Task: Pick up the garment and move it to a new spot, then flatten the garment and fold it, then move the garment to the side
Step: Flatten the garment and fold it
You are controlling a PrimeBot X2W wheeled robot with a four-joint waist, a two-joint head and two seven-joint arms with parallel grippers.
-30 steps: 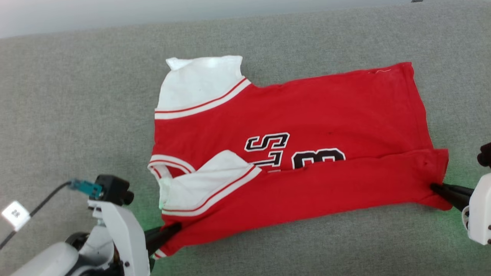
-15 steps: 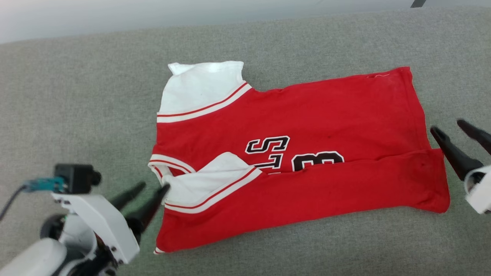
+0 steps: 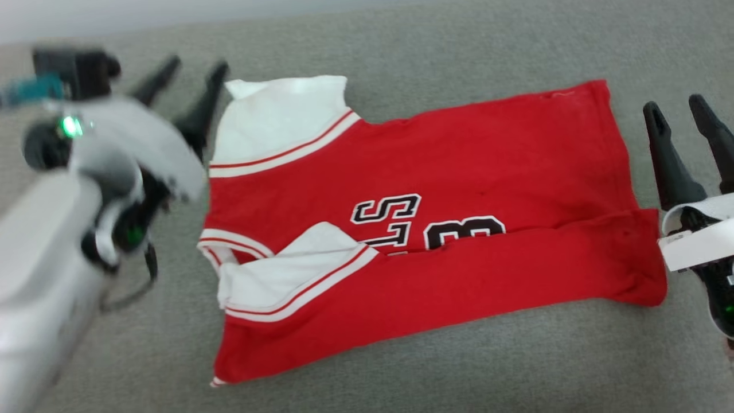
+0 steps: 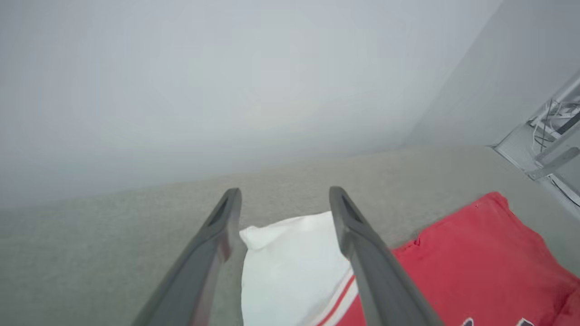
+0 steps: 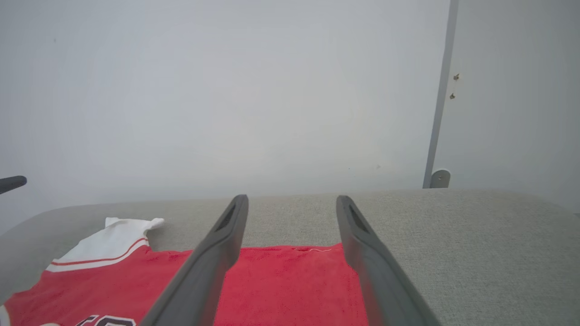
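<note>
Garment (image 3: 436, 172) lies between left jaws and right jaws (both spread).

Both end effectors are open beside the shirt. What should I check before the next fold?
1. Left end effector open, holding nothing: ok.
2. Right end effector open, holding nothing: ok.
3. Near long edge of the small red basketball T-shirt folded over the black lettering: ok.
4. Far white short sleeve spread on the grey fabric surface: ok.
5. That sleeve clear of the left fingers: cannot tell; one overlaps its edge in the left wrist view.
6. Folded band smooth: not ok; the near white sleeve lies slanted.
</note>
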